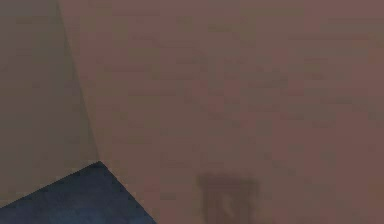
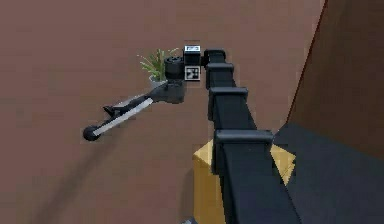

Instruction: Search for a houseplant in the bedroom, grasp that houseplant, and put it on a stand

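Forward view: you face a brown wall (image 1: 230, 90), with something dark blue (image 1: 80, 200) at the bottom left. Arm side view: the houseplant (image 2: 154, 66) shows by the gripper (image 2: 98, 127); whether it is held, you cannot tell. Turn slowly, seeking a stand.

**Not much around besides plain surfaces**

Forward view: a flat pinkish-brown surface (image 1: 230, 90) takes up most of it, with a grey-beige wall (image 1: 35, 90) on the left and a dark blue flat corner (image 1: 85, 200) at the bottom left.

Arm side view: a dark brown panel (image 2: 350, 60) stands at the right above a big slate-grey block (image 2: 335, 180). Just left of that is a yellow-tan boxy thing (image 2: 205, 165), can't tell what.
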